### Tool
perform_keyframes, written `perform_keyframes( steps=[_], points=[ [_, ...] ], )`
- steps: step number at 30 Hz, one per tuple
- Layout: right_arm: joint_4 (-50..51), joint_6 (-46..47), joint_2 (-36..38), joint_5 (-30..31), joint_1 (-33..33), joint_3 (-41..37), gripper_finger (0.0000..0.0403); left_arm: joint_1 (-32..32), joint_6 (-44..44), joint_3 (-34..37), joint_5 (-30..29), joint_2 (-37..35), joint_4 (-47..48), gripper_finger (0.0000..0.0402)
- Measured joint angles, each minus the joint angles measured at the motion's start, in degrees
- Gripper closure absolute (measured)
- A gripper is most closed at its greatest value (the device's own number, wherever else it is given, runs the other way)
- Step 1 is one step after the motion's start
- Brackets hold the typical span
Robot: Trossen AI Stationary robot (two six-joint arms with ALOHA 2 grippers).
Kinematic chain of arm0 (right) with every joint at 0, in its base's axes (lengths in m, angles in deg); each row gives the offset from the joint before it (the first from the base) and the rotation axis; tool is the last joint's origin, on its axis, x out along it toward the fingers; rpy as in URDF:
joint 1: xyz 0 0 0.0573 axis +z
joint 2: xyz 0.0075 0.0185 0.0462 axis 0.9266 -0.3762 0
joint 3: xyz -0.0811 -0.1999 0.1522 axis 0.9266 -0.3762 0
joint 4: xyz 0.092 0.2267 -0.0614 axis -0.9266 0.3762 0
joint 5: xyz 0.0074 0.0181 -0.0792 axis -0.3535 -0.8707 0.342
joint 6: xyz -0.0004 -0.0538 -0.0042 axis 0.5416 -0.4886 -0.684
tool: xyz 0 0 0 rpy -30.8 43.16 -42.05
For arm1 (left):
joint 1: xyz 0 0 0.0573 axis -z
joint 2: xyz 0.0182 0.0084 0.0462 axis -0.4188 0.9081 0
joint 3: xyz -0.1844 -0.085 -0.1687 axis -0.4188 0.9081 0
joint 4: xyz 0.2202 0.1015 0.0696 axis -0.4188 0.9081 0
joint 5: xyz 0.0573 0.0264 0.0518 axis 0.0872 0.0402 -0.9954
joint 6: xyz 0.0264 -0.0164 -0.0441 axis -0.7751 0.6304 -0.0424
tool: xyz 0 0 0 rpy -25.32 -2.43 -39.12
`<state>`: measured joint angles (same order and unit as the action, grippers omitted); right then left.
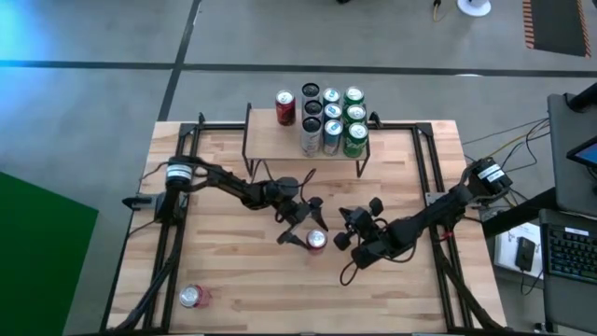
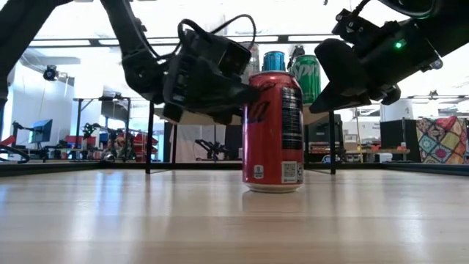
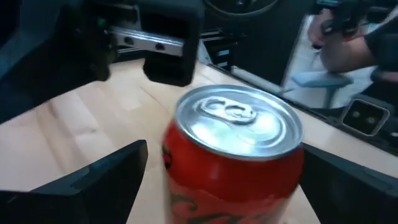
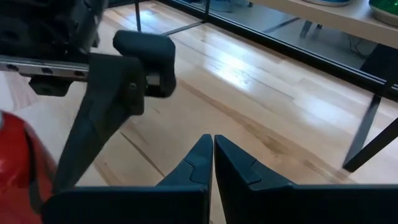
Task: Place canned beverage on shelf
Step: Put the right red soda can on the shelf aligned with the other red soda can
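The grasp step is judged in hand: the red can point(image 1: 316, 241) stands on the worktop point(image 1: 233, 280) in front of the shelf point(image 1: 280, 138), straddled by the wide-open left tool point(image 1: 300, 222), not yet gripped. Closing is called for next. The right tool point(image 1: 357, 245) is shut beside the can. Its label cannot be read.

Bright overhead light washes out the low view's ceiling, silhouetting the arms; glare streaks the bench point(image 2: 220, 220), and the red can point(image 3: 233, 155) blurs in close-up.
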<state>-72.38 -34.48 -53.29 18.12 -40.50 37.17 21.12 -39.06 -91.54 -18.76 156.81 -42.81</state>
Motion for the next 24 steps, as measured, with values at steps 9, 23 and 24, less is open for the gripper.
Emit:
perform_keyframes(
  steps=[9, 23, 24],
  points=[
    [0.3, 0.0, 0.0, -0.3, 0.5, 0.0, 0.0394, 0.3, 1.2, -2.1, 5.4, 2.5, -0.1, 0.0044],
    [0.7, 1.5, 1.4, 0.8, 1.9, 0.0, 0.0394, -3.2, 8.5, -1.5, 4.8, -1.3, 5.1, 0.0109],
    [0.8, 1.5, 1.5, 1.1, 2.4, 0.0, 0.0394, -3.8, 8.3, -1.0, 4.2, -2.6, 6.3, 0.0109]
  ],
)
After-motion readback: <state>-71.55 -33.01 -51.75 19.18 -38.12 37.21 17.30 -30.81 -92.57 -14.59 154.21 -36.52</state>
